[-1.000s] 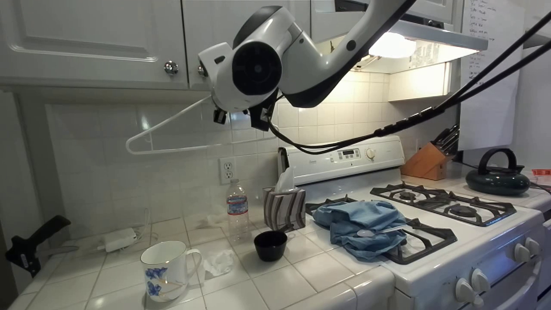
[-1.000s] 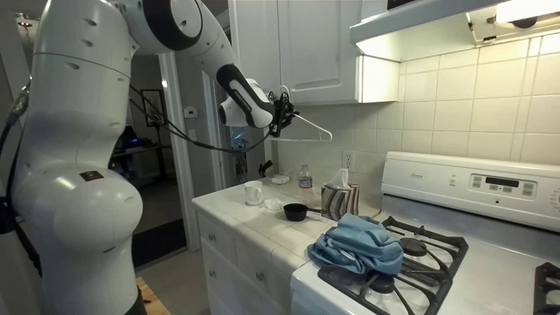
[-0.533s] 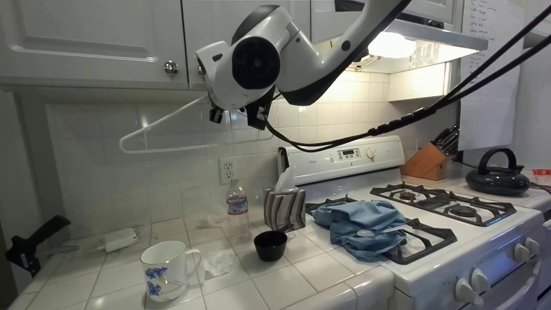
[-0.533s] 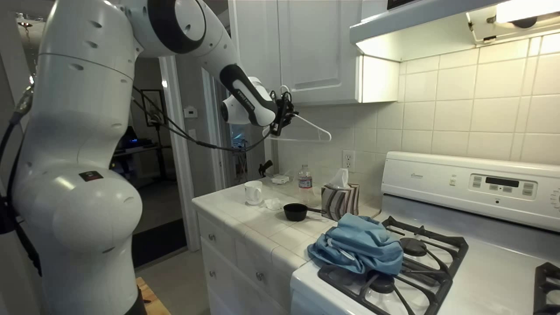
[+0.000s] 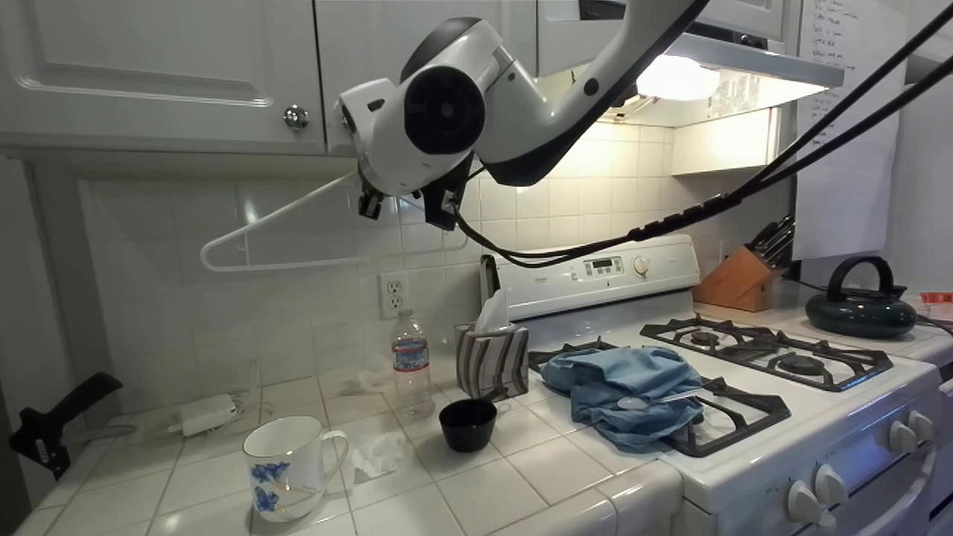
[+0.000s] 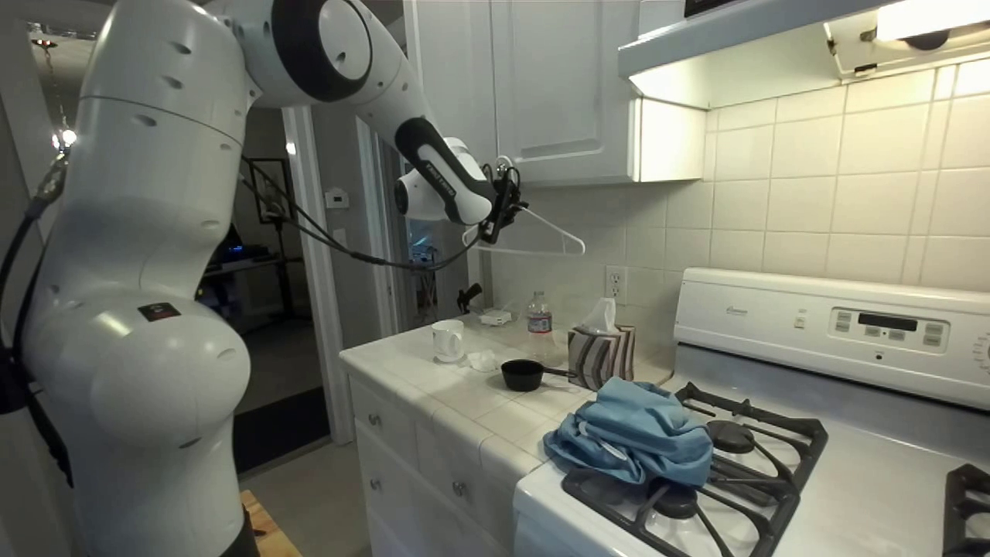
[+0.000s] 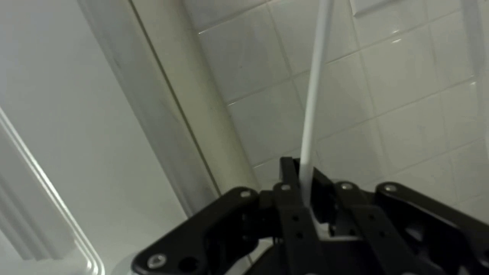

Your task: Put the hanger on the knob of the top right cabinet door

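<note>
Hanger (image 7: 313,99) lower, tissue (image 5: 493,313) in box (image 5: 490,363)

The white arm (image 6: 151,193) stands tall in an exterior view: from a bulging shoulder (image 6: 139,371) it rises to an elbow (image 6: 336,39) ringed in black, and the forearm (image 6: 379,85) slopes down to the wrist (image 6: 456,186), which hangs lower than the elbow. The wrist's round black cap (image 5: 444,110) faces almost straight out in an exterior view. In the wrist view the black fingers (image 7: 294,225) rise from the bottom edge, pressed close in a slim pinch, with jointed bars (image 7: 202,229) splayed on either side.
</note>
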`<state>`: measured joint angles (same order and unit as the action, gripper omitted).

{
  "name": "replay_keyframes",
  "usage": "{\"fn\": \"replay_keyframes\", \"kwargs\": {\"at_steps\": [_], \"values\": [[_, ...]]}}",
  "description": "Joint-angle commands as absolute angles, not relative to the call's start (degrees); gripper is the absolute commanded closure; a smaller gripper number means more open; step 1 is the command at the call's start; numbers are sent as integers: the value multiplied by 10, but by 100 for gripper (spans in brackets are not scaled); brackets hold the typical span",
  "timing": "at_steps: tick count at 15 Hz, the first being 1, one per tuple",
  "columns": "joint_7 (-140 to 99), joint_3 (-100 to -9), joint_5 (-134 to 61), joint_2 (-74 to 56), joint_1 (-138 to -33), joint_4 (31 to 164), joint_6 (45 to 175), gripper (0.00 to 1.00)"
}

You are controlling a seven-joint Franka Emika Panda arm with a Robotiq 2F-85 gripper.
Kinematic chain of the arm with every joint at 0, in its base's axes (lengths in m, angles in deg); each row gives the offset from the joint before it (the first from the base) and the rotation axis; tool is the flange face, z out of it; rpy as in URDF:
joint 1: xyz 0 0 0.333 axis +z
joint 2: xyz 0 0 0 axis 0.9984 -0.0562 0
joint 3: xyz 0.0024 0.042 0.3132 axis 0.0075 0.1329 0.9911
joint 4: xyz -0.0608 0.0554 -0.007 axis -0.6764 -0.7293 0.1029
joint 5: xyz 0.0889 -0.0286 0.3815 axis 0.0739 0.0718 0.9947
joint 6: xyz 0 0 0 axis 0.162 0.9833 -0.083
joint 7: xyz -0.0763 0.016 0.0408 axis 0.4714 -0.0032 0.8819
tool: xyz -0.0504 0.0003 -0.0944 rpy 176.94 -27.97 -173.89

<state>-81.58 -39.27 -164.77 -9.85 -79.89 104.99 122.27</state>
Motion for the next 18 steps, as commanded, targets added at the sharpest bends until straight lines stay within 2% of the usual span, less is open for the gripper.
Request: {"fn": "replay_keyframes", "kwargs": {"at_steps": [1,5,6,7,8,14,16,18], "values": [[-832,-389,-1653,-118,-799,1030,1230,98],[-844,-386,-1647,-123,-795,1036,1222,98],[-842,-381,-1640,-126,-798,1036,1221,68],[-843,-380,-1637,-127,-797,1039,1218,67],[-844,-378,-1635,-127,-795,1043,1214,61],[-830,-369,-1583,-114,-774,1086,1146,19],[-813,-365,-1538,-107,-754,1114,1076,5],[-793,-359,-1474,-100,-727,1143,975,0]]}}
